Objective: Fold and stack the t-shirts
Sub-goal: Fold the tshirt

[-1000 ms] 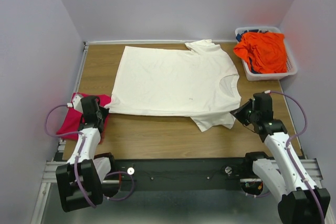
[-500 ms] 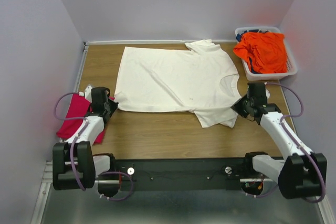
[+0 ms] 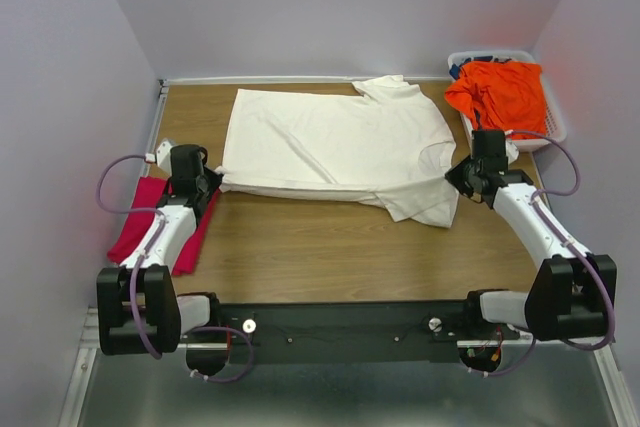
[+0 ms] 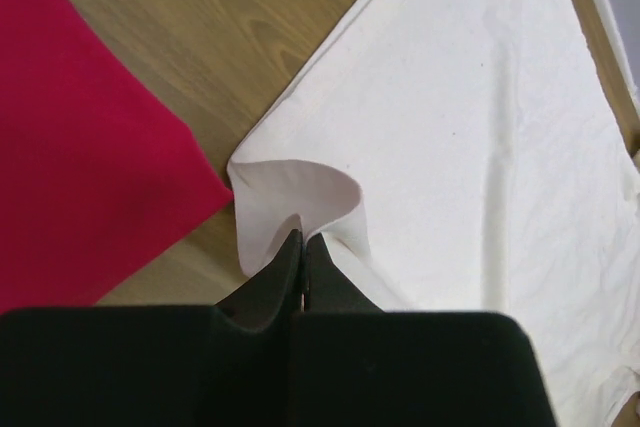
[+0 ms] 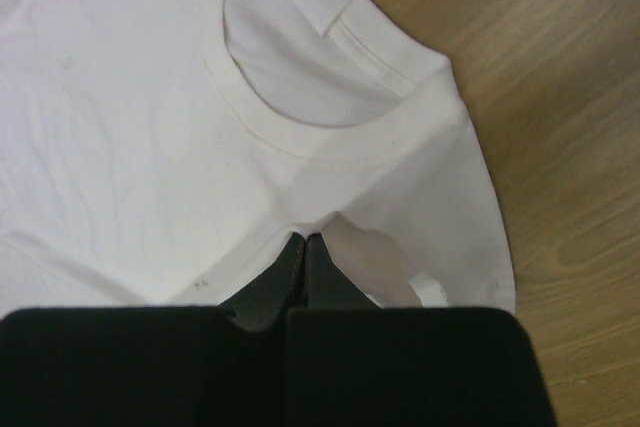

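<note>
The large cream-white t-shirt [image 3: 335, 142] lies spread across the wooden table, its near edge lifted and carried toward the back. My left gripper [image 3: 213, 185] is shut on the shirt's near-left hem corner [image 4: 295, 197]. My right gripper [image 3: 458, 175] is shut on the cloth just below the collar [image 5: 330, 122], beside the near sleeve. A magenta-pink t-shirt [image 3: 152, 227] lies folded at the table's near left, under my left arm, and fills the left of the left wrist view [image 4: 80, 147]. A bright orange t-shirt [image 3: 502, 97] is heaped in the basket.
A white plastic lattice basket [image 3: 555, 132] stands at the back right corner, with dark cloth under the orange shirt. Lilac walls close the table on three sides. Bare wood [image 3: 330, 252] runs along the near edge in front of the white shirt.
Both grippers have moved away from the near edge toward the back, carrying the white shirt's near edge with them. The near sleeve and hem are not yet folded over the shirt.
</note>
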Controlling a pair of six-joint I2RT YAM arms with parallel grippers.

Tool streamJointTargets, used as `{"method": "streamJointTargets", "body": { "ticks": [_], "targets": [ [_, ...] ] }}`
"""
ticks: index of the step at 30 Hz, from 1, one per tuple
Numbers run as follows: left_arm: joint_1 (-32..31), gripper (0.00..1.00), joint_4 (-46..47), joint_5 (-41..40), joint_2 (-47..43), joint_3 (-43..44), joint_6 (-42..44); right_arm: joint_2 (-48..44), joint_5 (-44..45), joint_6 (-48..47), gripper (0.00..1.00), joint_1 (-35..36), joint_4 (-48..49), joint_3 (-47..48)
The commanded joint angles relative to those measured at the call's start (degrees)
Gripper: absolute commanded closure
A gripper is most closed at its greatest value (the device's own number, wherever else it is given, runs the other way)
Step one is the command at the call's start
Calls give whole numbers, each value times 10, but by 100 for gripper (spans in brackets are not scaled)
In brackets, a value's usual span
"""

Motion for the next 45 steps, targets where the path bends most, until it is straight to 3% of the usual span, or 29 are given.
{"method": "streamJointTargets", "body": {
  "ticks": [1, 11, 20, 28, 39, 45],
  "targets": [
    [0, 100, -34, -35, 7, 35, -5, 24, 35, -14, 99, -11, 12, 44],
    [0, 100, -103, -66, -35, 63, 3, -25, 1, -33, 100, -12, 12, 71],
    [7, 98, -151, -94, -82, 54, 30, -105, -13, -41, 100, -12, -1, 26],
    [6, 94, -149, -122, 41, 151, 57, -70, -30, -57, 100, -12, 1, 49],
    [4, 95, -113, -72, 264, 255, 67, 123, -34, -70, 100, -13, 27, 136],
    [4, 94, -108, -52, 307, 291, 67, 161, -15, -72, 100, -13, 31, 150]
  ]
}}
